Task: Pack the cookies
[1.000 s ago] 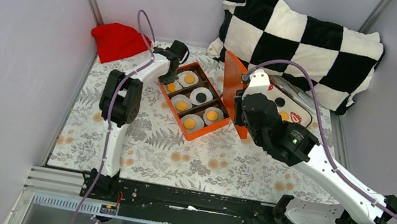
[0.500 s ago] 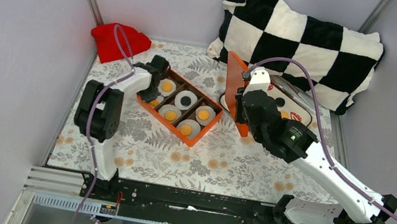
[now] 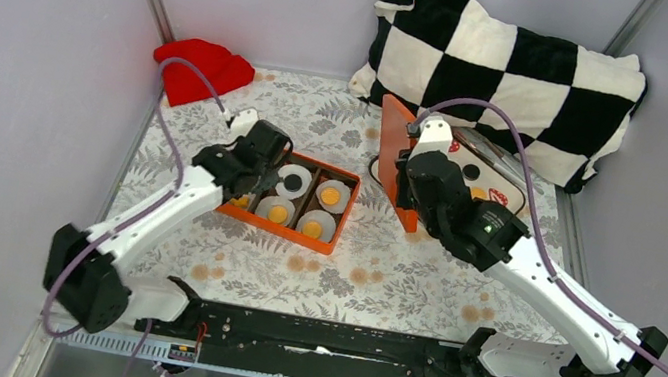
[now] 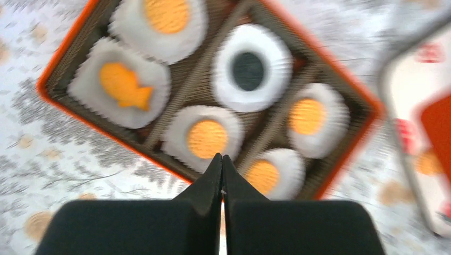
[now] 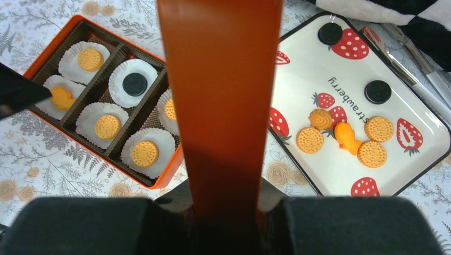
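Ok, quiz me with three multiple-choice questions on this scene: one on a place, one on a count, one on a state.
1. The strawberry tray lies where, relative to the orange box? A) to the robot's left B) to the robot's right C) on top of it
2. How many cookies in the box are black? A) one B) three C) none
3. The right gripper is: A) open, empty B) shut on a cookie C) shut on the orange lid
Answers: 1 B, the tray sits right of the box. 2 A, a single black cookie shows there. 3 C, the lid stands upright between its fingers.
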`<action>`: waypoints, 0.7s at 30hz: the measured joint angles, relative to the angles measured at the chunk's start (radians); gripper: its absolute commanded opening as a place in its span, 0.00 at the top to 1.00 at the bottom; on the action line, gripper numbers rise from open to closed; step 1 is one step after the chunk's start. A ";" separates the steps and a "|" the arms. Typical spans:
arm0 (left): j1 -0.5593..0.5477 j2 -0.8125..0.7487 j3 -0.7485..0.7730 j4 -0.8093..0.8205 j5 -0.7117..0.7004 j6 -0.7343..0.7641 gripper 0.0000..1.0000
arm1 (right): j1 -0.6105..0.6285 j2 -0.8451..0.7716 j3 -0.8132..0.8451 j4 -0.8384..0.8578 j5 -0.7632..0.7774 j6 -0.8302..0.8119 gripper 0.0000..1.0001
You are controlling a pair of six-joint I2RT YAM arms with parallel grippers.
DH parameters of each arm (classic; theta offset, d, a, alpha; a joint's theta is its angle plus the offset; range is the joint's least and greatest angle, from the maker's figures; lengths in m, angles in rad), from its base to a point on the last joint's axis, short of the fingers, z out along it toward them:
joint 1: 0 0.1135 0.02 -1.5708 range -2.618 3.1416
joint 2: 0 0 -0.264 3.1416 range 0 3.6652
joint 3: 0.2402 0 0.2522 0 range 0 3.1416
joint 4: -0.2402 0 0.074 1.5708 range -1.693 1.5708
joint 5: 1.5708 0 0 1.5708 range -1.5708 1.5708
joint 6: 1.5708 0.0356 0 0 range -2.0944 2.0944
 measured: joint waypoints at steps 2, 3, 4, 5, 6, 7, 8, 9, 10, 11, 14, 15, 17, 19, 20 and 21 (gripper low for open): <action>-0.058 -0.058 0.060 0.000 -0.010 -0.006 1.00 | 0.000 0.000 -0.013 0.002 -0.001 0.003 1.00; -0.079 -0.077 0.084 -0.002 -0.012 -0.013 1.00 | 0.000 0.000 -0.016 0.000 -0.002 0.003 1.00; -0.100 -0.092 0.107 -0.006 -0.016 -0.021 1.00 | 0.000 0.000 -0.018 -0.001 -0.003 0.004 1.00; -0.114 -0.100 0.117 -0.008 -0.016 -0.030 1.00 | 0.000 0.000 -0.018 -0.002 -0.004 0.004 1.00; -0.135 -0.107 0.118 -0.012 -0.015 -0.042 1.00 | 0.000 -0.001 -0.018 -0.002 -0.003 0.005 1.00; -0.151 -0.107 0.108 -0.018 -0.014 -0.055 1.00 | 0.000 -0.004 -0.018 -0.002 -0.003 0.005 1.00; -0.169 -0.106 0.085 -0.016 -0.012 -0.068 1.00 | 0.000 -0.009 -0.018 -0.004 0.000 0.005 1.00; -0.191 -0.105 0.049 -0.015 -0.008 -0.084 1.00 | 0.000 -0.018 -0.018 -0.010 0.003 0.005 1.00; -0.219 -0.099 0.006 -0.016 -0.001 -0.098 1.00 | -0.001 -0.030 -0.015 -0.020 0.005 0.005 1.00; -0.241 -0.091 -0.029 -0.017 0.008 -0.109 1.00 | -0.001 -0.046 -0.009 -0.036 0.005 0.005 1.00; -0.306 -0.051 -0.132 -0.011 0.035 -0.136 1.00 | -0.001 -0.101 0.040 -0.089 0.005 0.011 1.00; -0.320 -0.036 -0.151 -0.010 0.041 -0.142 1.00 | -0.001 -0.117 0.062 -0.103 0.003 0.018 1.00; -0.341 0.001 -0.169 0.005 0.051 -0.149 1.00 | -0.001 -0.146 0.105 -0.124 0.002 0.041 1.00; -0.351 0.032 -0.169 0.042 0.058 -0.150 1.00 | -0.002 -0.168 0.126 -0.126 -0.001 0.068 1.00; -0.354 0.047 -0.168 0.062 0.058 -0.150 1.00 | -0.002 -0.175 0.126 -0.126 -0.005 0.082 1.00; -0.354 0.066 -0.166 0.083 0.058 -0.149 1.00 | -0.002 -0.183 0.121 -0.124 -0.016 0.094 1.00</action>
